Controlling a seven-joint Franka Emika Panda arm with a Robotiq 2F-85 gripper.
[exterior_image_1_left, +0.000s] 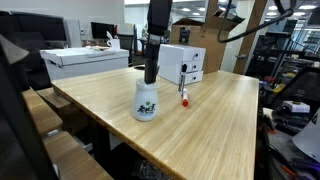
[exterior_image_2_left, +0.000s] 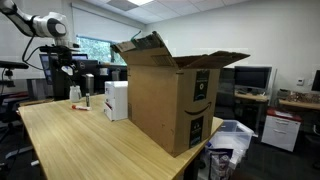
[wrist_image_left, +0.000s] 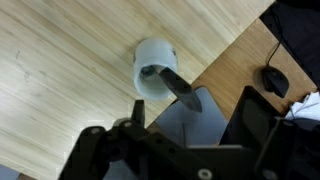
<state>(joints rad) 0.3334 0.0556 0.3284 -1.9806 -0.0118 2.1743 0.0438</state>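
A white cup (exterior_image_1_left: 146, 103) with a dark print stands near the table's edge, also visible in the other exterior view (exterior_image_2_left: 74, 93). A long dark object (wrist_image_left: 176, 87) leans out of the cup (wrist_image_left: 150, 62) and points up toward the camera. My gripper (exterior_image_1_left: 152, 60) hangs straight above the cup, and shows in the wrist view (wrist_image_left: 190, 112) with its jaws apart. The object's upper end lies just below the fingers, and neither finger presses on it. In an exterior view the gripper (exterior_image_2_left: 68, 68) sits at the far left end of the table.
A small white box (exterior_image_1_left: 183, 63) and a red-capped marker (exterior_image_1_left: 184, 96) sit behind the cup on the wooden table (exterior_image_1_left: 215, 125). A large open cardboard box (exterior_image_2_left: 170, 95) stands on the table. A lower desk with a computer mouse (wrist_image_left: 272, 80) lies beyond the table edge.
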